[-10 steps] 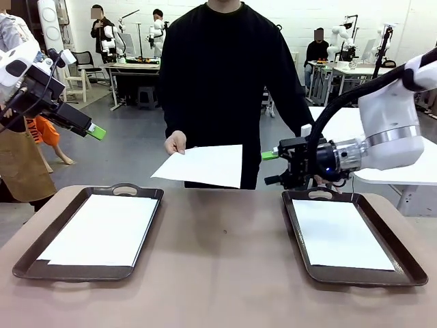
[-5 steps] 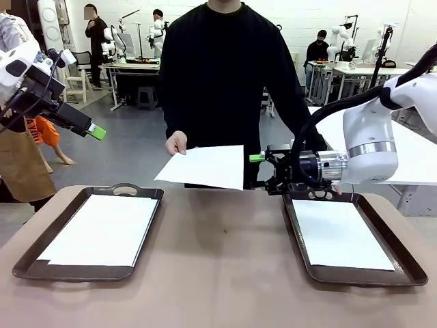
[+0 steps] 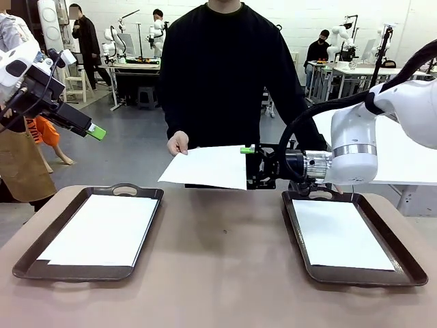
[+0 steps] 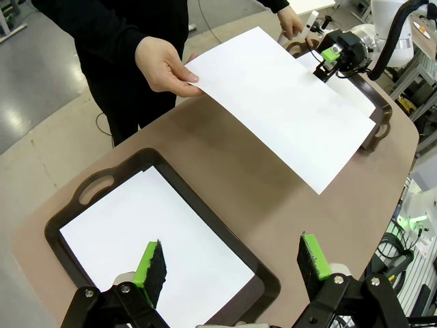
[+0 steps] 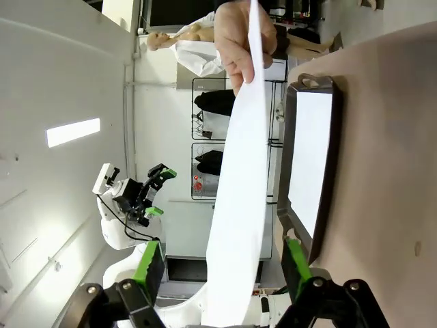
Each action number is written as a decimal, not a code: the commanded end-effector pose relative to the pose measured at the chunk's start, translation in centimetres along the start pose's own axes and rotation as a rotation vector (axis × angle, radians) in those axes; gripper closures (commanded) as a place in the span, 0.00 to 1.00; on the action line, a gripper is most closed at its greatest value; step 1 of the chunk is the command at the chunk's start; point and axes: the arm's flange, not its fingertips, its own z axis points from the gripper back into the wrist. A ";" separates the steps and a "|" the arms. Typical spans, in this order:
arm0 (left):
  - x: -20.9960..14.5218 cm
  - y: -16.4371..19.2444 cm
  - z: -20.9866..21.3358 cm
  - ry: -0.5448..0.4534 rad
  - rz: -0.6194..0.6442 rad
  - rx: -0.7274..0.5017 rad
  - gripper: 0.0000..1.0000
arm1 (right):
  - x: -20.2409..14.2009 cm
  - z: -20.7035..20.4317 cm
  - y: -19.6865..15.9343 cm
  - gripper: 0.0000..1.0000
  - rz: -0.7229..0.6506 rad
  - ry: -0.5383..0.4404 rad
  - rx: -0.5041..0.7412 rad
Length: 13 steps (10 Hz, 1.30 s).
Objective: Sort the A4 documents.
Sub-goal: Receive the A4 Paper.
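Person at the counter's (image 3: pixel 225 273) far edge holds a sheet (image 3: pixel 208 166) by its corner in one hand (image 3: pixel 177 143), raised above the far middle of the counter, roughly level and sagging a little. Right tool (image 3: pixel 247 167) reaches in sideways from the right, green pads spread wide, straddling the sheet's near right edge; in the right wrist view the sheet (image 5: pixel 239 191) runs between the two fingers (image 5: pixel 149 263) with gaps on both sides, no pad touching, and the hand (image 5: pixel 242 41) pinches its far end. Left tool (image 3: pixel 97 131) hangs high off the counter's far left corner, tilted down; in the left wrist view its pads (image 4: pixel 151 263) stand wide apart with nothing between them. That view also shows the left tray (image 4: pixel 102 188) below, the held sheet (image 4: pixel 287 102) beyond, and the right tool (image 4: pixel 326 63) at that sheet's far edge. Left tray (image 3: pixel 31 263), dark brown, sits at the counter's left side with a white sheet (image 3: pixel 102 229) flat inside. Right tray (image 3: pixel 403 260) sits at the right side with another sheet (image 3: pixel 338 236) flat inside it. The right arm's wrist is above the right tray's far handle (image 3: pixel 319 195).
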 end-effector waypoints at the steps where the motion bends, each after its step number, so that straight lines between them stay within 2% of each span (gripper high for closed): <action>1: -0.1 0.2 0.1 -0.004 -0.011 -0.005 0.00 | 1.0 -1.5 0.1 0.08 -0.021 0.002 0.005; 3: -0.1 0.2 0.1 -0.004 -0.011 -0.005 0.00 | 0.9 -1.9 -0.5 0.11 -0.013 0.031 -0.001; 4: -0.1 0.2 0.1 -0.004 -0.011 -0.005 0.00 | 1.2 -1.9 -0.8 0.26 -0.006 0.032 -0.007; 5: -0.1 0.2 0.1 -0.004 -0.011 -0.005 0.00 | 1.2 -1.8 -0.9 0.29 -0.006 0.033 -0.010; 6: -0.1 0.2 0.1 -0.004 -0.011 -0.005 0.00 | 1.2 -1.7 -0.9 0.44 -0.007 0.033 -0.009; 7: -0.1 0.2 0.1 -0.004 -0.011 -0.005 0.00 | 1.3 -1.6 -1.0 0.47 -0.010 0.031 -0.009; 8: -0.1 0.2 0.1 -0.004 -0.011 -0.005 0.00 | 1.4 -1.4 -1.1 0.62 -0.013 0.030 -0.006; 9: -0.1 0.2 0.1 -0.004 -0.011 -0.005 0.00 | 1.5 -1.4 -1.1 0.65 -0.014 0.029 -0.002; 10: -0.1 0.2 0.1 -0.004 -0.011 -0.005 0.00 | 1.5 -1.4 -1.0 0.80 -0.014 0.031 -0.001; 11: -0.1 0.2 0.1 -0.004 -0.011 -0.005 0.00 | 1.6 -1.4 -0.9 0.83 -0.014 0.027 0.004; 12: -0.1 0.2 0.1 -0.004 -0.011 -0.005 0.00 | 1.7 -1.4 -0.8 0.98 -0.014 0.027 0.008; 13: -0.1 0.2 0.1 -0.004 -0.011 -0.005 0.00 | 1.7 -1.5 -0.9 1.00 -0.016 0.030 0.008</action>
